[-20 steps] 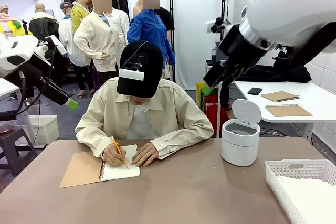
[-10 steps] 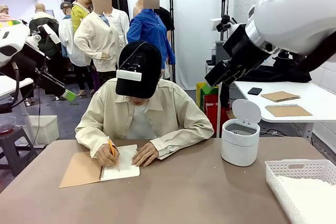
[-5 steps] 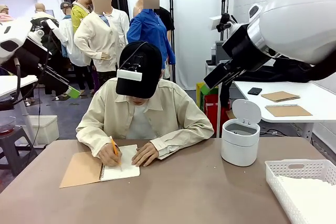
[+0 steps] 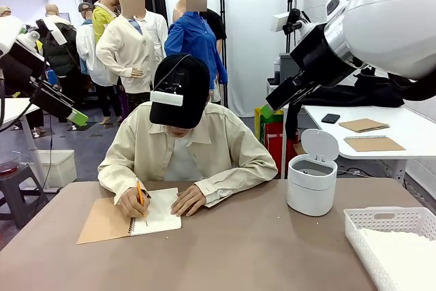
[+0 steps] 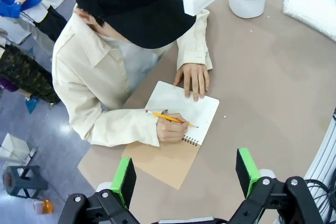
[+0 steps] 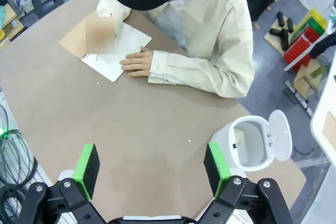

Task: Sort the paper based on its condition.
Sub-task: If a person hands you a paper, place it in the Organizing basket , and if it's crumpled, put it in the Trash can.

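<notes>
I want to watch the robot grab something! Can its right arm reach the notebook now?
Probably not yet. The person's writing hand and other hand rest on the notebook, and the right gripper hangs open high above the table.

You have thin white paper sheets (image 4: 402, 253) loosely piled inside the white slotted plastic basket (image 4: 381, 218), at the right near corner of the brown table (image 4: 259, 250).

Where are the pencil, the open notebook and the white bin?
pencil (image 5: 157, 114), left wrist view, yellow shaft.
notebook (image 5: 174, 100), left wrist view, bare white page.
white bin (image 4: 311, 190), front view, front of body.
</notes>
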Available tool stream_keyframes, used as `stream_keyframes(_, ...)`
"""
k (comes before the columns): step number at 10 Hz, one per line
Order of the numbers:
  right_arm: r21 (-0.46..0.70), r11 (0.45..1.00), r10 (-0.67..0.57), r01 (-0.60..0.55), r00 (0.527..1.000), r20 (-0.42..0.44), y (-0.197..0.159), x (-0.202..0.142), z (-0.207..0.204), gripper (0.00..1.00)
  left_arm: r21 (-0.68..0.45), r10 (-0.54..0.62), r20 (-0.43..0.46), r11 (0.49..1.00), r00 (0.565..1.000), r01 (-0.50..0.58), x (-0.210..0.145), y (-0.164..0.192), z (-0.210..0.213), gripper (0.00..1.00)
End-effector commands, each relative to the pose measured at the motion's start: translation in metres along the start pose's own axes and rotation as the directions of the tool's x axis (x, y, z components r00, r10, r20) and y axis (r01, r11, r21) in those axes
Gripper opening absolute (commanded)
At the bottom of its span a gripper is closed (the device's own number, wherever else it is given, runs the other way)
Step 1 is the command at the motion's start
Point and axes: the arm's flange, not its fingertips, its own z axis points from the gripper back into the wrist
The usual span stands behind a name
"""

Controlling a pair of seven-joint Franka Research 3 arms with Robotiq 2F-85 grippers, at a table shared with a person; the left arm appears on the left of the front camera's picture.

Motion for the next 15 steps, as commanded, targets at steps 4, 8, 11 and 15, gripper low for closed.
stream_keyframes(4,0.0,1.0,-0.001,0.001,1.0,0.001,-0.0004,0.0003,0.0005,1.0,0.01,0.059,0.002,0.998,0.998,-0.059,-0.0038,-0.0003,0.0017,1.0)
stream_keyframes(8,0.0,1.0,-0.001,0.001,1.0,0.001,-0.0004,0.0003,0.0005,1.0,0.014,0.036,-0.002,0.999,0.999,-0.036,-0.0027,0.0032,0.0029,1.0)
stream_keyframes(11,-0.01,1.0,-0.018,0.018,1.0,0.006,0.0005,-0.0002,0.0016,1.0,0.014,0.036,-0.002,0.999,0.999,-0.036,-0.0027,0.0032,0.0029,1.0)
stream_keyframes(15,-0.056,0.997,-0.055,0.057,0.998,0.023,0.0049,-0.0008,0.0028,1.0,0.014,0.036,-0.002,0.999,0.999,-0.036,-0.0027,0.0032,0.0029,1.0)
